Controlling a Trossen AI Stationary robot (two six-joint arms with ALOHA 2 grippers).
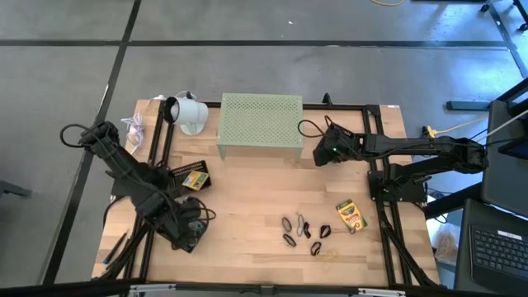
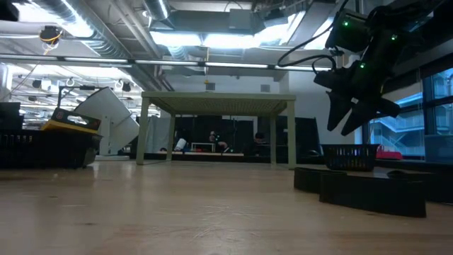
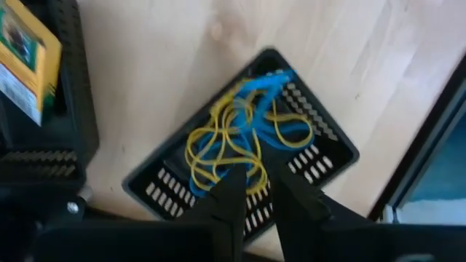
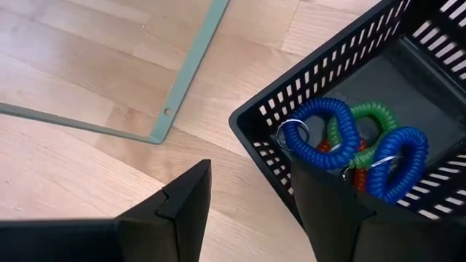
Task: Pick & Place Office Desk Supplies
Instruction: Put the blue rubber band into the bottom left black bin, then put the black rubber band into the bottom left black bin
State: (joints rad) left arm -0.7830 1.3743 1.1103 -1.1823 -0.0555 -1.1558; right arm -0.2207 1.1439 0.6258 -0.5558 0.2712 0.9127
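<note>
Left gripper (image 3: 253, 200) fingers slightly apart, nothing between them, above small black slotted tray (image 3: 329, 137) holding yellow and blue rubber-band loops (image 3: 240, 138) at worktop front-left; right gripper (image 4: 247, 211) fingers half open, empty, beside black slotted basket (image 4: 306, 102) with blue, green, red coil loops (image 4: 349, 142); black binder clips (image 1: 304, 233) and yellow-green card box (image 1: 351, 215) loose on wooden worktop (image 1: 247, 190)

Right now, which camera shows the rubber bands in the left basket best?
The left wrist view: yellow and blue rubber bands fill the black basket below the left hand. In the high view the arm hides them; the other views miss them.
</note>
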